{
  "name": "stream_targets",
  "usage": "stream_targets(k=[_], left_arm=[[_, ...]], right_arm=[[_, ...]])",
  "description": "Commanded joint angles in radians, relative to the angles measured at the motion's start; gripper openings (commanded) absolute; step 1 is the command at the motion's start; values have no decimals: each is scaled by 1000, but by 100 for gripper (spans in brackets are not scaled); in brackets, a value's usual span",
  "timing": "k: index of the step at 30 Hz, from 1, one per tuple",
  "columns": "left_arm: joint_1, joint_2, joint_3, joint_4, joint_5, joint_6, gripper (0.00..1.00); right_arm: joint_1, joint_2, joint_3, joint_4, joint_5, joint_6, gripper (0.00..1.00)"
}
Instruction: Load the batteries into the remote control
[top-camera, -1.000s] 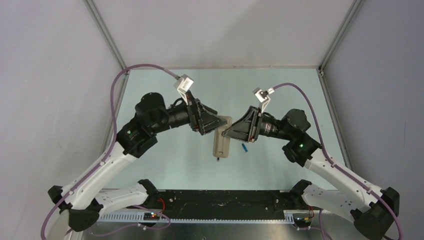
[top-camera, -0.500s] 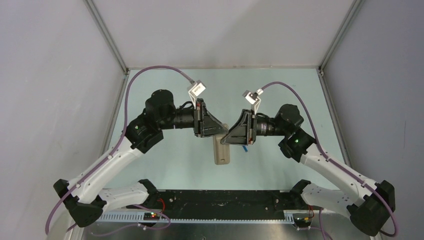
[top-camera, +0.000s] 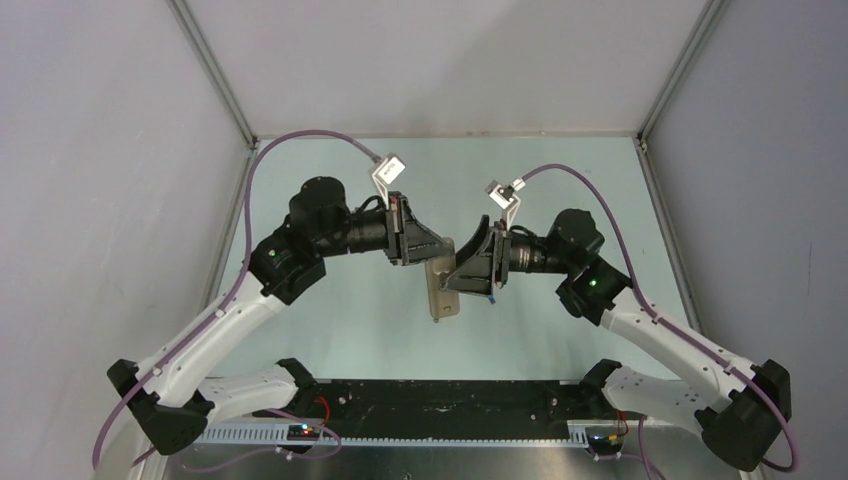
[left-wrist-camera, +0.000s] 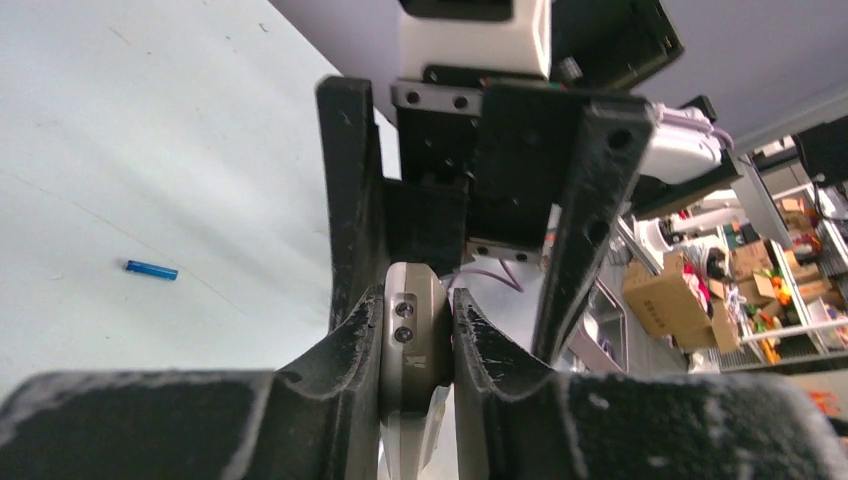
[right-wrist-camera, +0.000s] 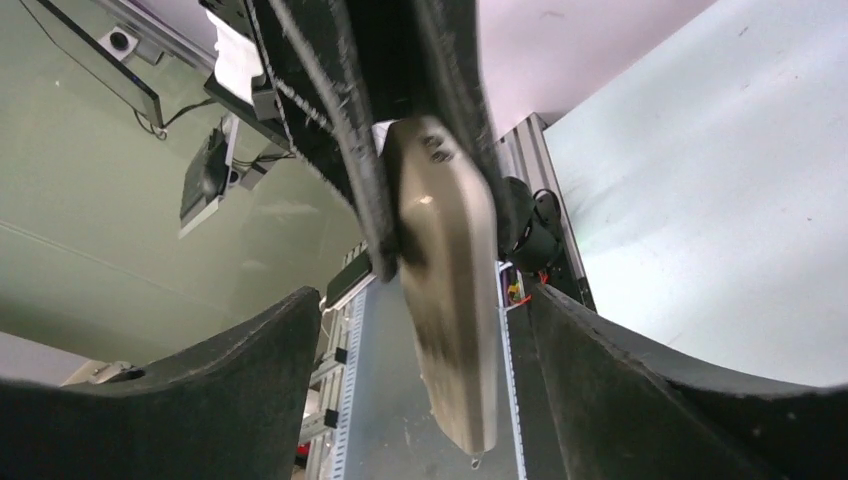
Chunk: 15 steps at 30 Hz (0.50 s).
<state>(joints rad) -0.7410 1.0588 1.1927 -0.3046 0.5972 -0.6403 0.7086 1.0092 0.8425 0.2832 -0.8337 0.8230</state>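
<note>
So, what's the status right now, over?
Left claw shut on remote. Right claw open, straddling it. Blue battery loose on table. Nothing seen blocking.

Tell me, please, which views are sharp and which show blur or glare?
Top external: sharp, evenly lit, soft shadows. Left wrist: the blue battery is crisp, the left pincer near the lens soft. Right wrist: the remote control smears toward its upper end, a glint on its back.

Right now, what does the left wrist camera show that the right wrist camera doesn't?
Left wrist only: the blue battery on the table. Right wrist only: the full length of the remote control, down to its free end. Both: the left gripper clamped on it, the right gripper open either side, not touching.
</note>
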Motion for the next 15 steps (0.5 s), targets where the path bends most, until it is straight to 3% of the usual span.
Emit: stream_targets(k=[1,6,10,15], left_arm=[[14,-21,60,20,-102,-69,0],[36,-52,60,20,-166,-157,0],[40,-69,71,21,-182,-168,0],[43,-79,77,21,-176,-169,0]], right_arm=[[47,-51,42,-61,83,-113,82],[71,-53,19,-68,114,-135,83],[81,-41,-54,74,100,-42,80],[105,-4,-112,283,98,62,62]])
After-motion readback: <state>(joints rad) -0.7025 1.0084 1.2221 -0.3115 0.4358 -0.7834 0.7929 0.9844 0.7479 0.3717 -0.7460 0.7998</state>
